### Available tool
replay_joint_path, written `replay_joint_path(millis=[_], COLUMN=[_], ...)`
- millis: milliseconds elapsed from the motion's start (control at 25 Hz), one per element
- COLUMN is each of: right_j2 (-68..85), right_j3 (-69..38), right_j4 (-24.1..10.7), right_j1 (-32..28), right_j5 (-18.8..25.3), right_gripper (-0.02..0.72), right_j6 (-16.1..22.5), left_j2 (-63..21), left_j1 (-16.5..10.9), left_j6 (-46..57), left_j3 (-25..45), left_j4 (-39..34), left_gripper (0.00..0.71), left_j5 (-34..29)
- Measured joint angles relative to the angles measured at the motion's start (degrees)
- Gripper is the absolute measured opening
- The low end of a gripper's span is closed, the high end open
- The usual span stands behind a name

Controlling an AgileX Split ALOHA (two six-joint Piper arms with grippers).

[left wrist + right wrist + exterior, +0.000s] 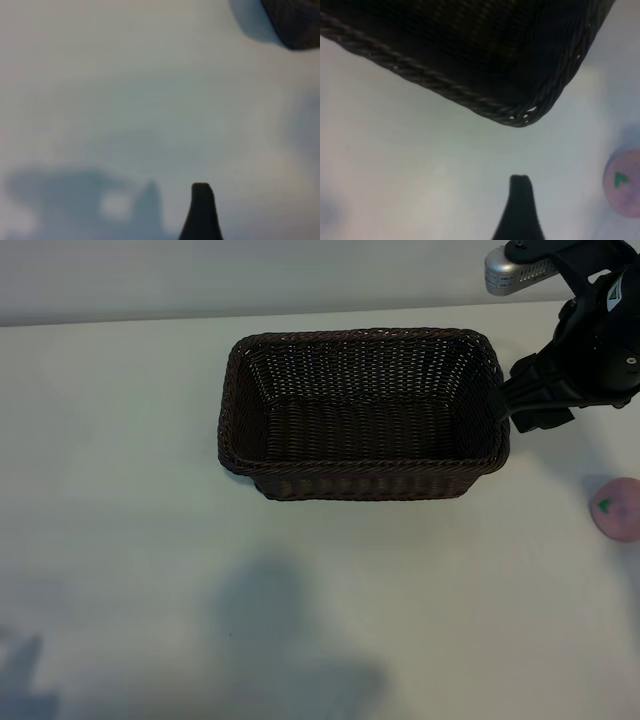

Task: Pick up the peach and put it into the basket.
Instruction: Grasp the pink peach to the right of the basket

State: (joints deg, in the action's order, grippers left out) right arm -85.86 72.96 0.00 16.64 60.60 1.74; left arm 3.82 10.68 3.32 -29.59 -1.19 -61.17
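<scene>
Exterior view: peach (618,508) sits on the white tabletop (130,490) at the far right edge, partly cut off by the frame, green leaf mark facing up. It lies apart from the basket (365,480), off the basket's right front corner, nothing touching it. Basket is dark brown wicker, upright, near the tabletop's middle-back, nothing inside.

Right arm (590,340) hangs over the basket's right end, above and behind the peach, black gripper body just beside the basket's right rim. Right gripper is not on the peach. Right wrist view: one dark finger (520,210) pokes in over bare tabletop; basket corner (520,112) fills the area beyond it, peach (625,187) shows off to one side at the frame edge, well clear of the finger. Only one finger shows, so cannot tell if the right gripper's fingers are apart or together; nothing seen between them.

Left arm is out of the exterior view, only its shadow (290,630) falls on the front tabletop. Left wrist view: one dark wedge (201,212) over bare tabletop, basket corner (295,22) far off at the frame edge. Left gripper's fingers are together, holding nothing.
</scene>
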Motion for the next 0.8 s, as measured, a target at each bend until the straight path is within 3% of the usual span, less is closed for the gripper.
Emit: replay_joint_path(millis=[160, 320, 800], right_j2=[0.0, -0.3, -1.6], right_j3=[-0.8, -3.3, -12.5], right_j4=[-3.6, -6.3, -6.0], right_j1=[-0.1, -2.6, -16.2], right_j5=[-0.8, -1.9, -9.0], right_gripper=[0.540, 0.540, 0.541], right_j6=[4.1, 7.3, 7.5], left_j2=[-3.1, -4.3, -4.3], left_j1=[-3.2, -3.6, -3.6], left_j6=[0.0, 0.0, 0.0], left_j3=[0.0, 0.3, 0.3], left_j4=[0.0, 0.0, 0.0], left_gripper=[0.573, 0.573, 0.573], left_j5=[0.0, 0.1, 0.1])
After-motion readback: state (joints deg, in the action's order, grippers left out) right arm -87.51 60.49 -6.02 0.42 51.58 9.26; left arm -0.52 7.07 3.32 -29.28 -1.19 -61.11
